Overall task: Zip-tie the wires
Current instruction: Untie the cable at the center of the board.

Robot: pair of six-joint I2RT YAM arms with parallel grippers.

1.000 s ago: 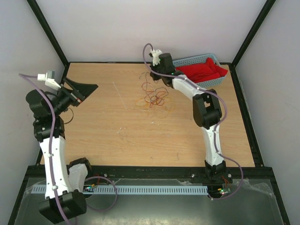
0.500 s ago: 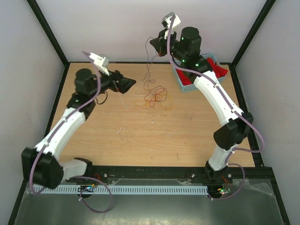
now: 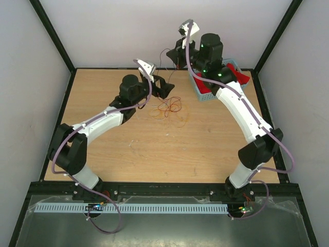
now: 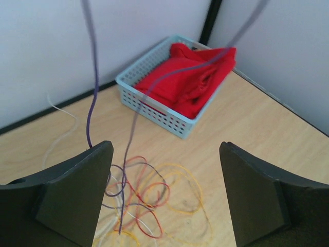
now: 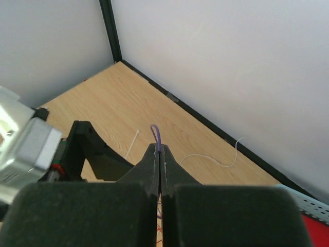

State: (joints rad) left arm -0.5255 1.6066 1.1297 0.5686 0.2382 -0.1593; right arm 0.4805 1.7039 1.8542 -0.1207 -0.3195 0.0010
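hovering well above the table [image 3: 128,149], the left hand [image 3: 163,87] stands wide, with nothing between its dark fingers [image 4: 77,195]. the wires [image 3: 167,108] lie below and ahead of it, a loose curl of red, orange and dark strands on the wood toward the back of the table. up high by the back wall, the right hand [image 3: 177,57] is pinched tight on one thin purple strand [image 5: 156,133], which pokes out just above its fingertips. in the left wrist view, purple lines hang down from above into the tangle. just right of the wires sits a light blue basket [image 3: 201,91] with a red cloth [image 3: 237,71] in it. a thin white strand [image 4: 61,116] lies on the table near the back wall.
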